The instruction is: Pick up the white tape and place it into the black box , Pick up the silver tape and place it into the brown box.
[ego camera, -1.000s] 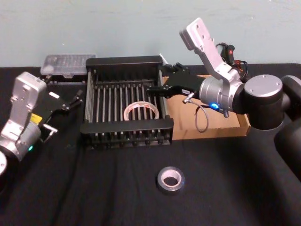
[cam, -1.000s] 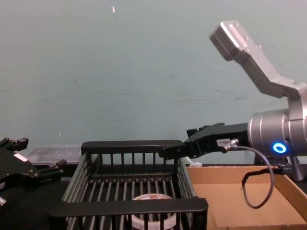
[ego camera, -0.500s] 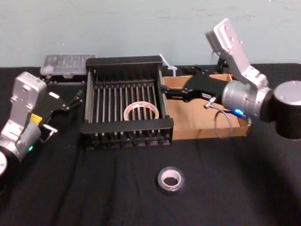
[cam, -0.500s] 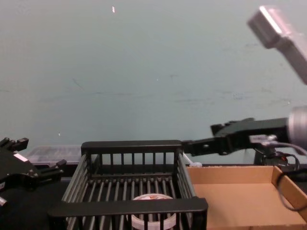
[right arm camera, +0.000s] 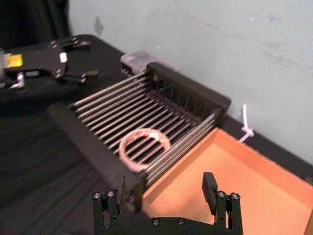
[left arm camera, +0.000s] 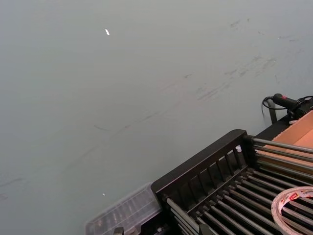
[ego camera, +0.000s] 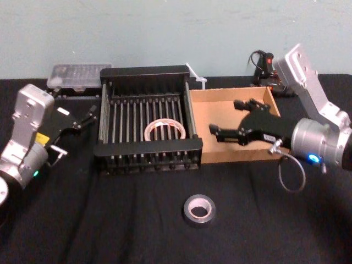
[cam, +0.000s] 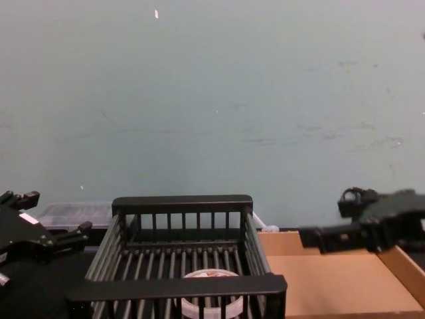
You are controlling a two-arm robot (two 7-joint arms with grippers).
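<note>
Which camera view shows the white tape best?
Head view: the whole white tape lies flat inside the black box. The right wrist view shows it whole but slanted; the chest view hides part behind the rim; the left wrist view crops it.

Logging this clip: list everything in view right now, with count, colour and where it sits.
white tape: one, white ring, flat inside the black box
black box: one, black, middle of the table
silver tape: one, dark grey-silver, on the table in front of the black box
brown box: one, brown cardboard, against the black box's right side
clear case: one, transparent, behind the black box's left corner
cable tie: one, white, behind the two boxes
table: one, black
left end effector: open, left of the black box
right end effector: open, over the brown box
</note>
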